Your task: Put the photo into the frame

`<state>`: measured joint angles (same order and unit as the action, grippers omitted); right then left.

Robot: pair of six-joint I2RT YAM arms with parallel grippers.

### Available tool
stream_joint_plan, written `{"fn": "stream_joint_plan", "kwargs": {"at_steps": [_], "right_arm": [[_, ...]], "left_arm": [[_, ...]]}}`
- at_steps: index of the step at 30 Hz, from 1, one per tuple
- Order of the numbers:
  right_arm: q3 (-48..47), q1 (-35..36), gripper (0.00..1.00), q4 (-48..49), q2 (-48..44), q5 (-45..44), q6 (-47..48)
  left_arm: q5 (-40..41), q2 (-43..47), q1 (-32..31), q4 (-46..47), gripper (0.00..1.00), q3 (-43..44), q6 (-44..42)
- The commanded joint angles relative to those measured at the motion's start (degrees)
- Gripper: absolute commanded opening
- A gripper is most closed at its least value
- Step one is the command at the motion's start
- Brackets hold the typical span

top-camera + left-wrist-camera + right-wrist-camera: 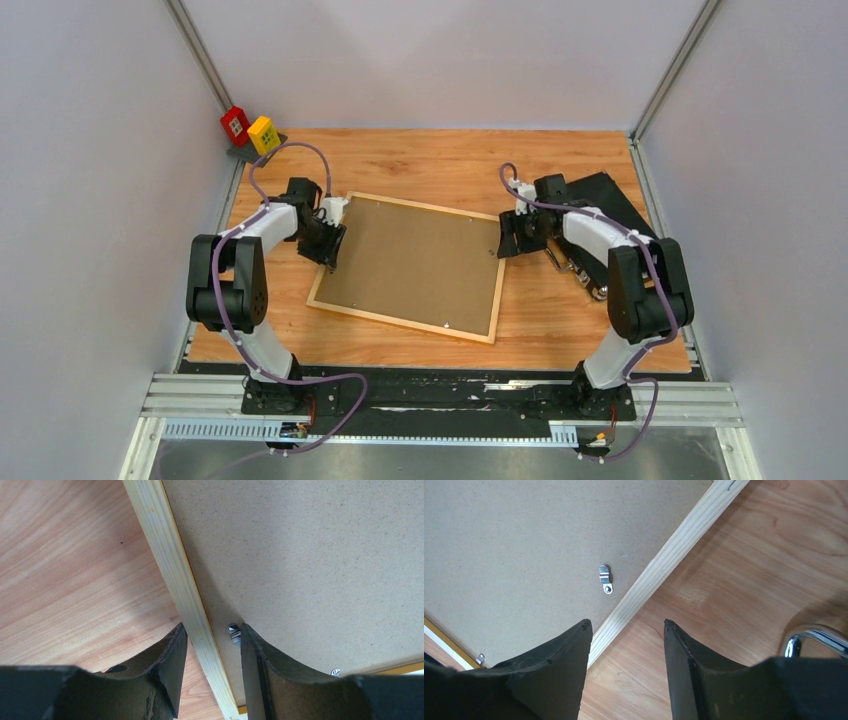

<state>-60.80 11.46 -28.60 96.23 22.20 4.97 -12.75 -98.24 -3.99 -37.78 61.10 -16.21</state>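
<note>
The frame (490, 306) lies face down in the middle of the table, its light wood rail showing all round. A brown hardboard backing panel (415, 260) fills it. The photo is hidden. My left gripper (334, 249) is open at the frame's left edge; in the left wrist view its jaws (210, 630) straddle the wood rail (175, 575), one finger beside a metal clip (233, 632). My right gripper (503, 245) is open at the frame's right edge, over bare table beside the rail (674, 550) and a metal clip (605, 578).
A black case (605, 205) with metal handles (575, 270) lies at the right, under the right arm. A red block (235, 124) and a yellow block (263, 133) stand at the back left corner. Grey walls enclose the table.
</note>
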Motion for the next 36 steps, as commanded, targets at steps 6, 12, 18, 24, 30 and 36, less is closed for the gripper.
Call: {"fn": "stream_joint_plan", "kwargs": {"at_steps": [6, 12, 18, 24, 30, 36], "right_arm": [[-0.64, -0.74, 0.50, 2.23, 4.57, 3.94, -2.32], [-0.81, -0.70, 0.39, 2.32, 5.93, 4.34, -2.30], [-1.08, -0.73, 0.28, 2.32, 6.82, 4.13, -2.08], [-1.27, -0.74, 0.22, 2.26, 7.13, 4.00, -1.90], [-1.34, -0.76, 0.20, 2.24, 7.30, 4.00, -1.74], [-1.37, -0.72, 0.18, 2.32, 7.48, 4.00, -1.73]], "left_arm": [[0.34, 0.68, -0.23, 0.02, 0.49, -1.04, 0.02], [0.20, 1.01, -0.22, -0.30, 0.48, -0.82, 0.01], [0.17, 1.12, -0.27, -0.70, 0.48, -0.83, -0.67], [1.18, 1.40, -0.19, -0.90, 0.44, -1.06, -1.79], [2.05, 2.04, -0.19, -1.29, 0.41, -1.37, -3.09], [2.12, 2.08, -0.17, -1.65, 0.40, -1.51, -3.67]]}}
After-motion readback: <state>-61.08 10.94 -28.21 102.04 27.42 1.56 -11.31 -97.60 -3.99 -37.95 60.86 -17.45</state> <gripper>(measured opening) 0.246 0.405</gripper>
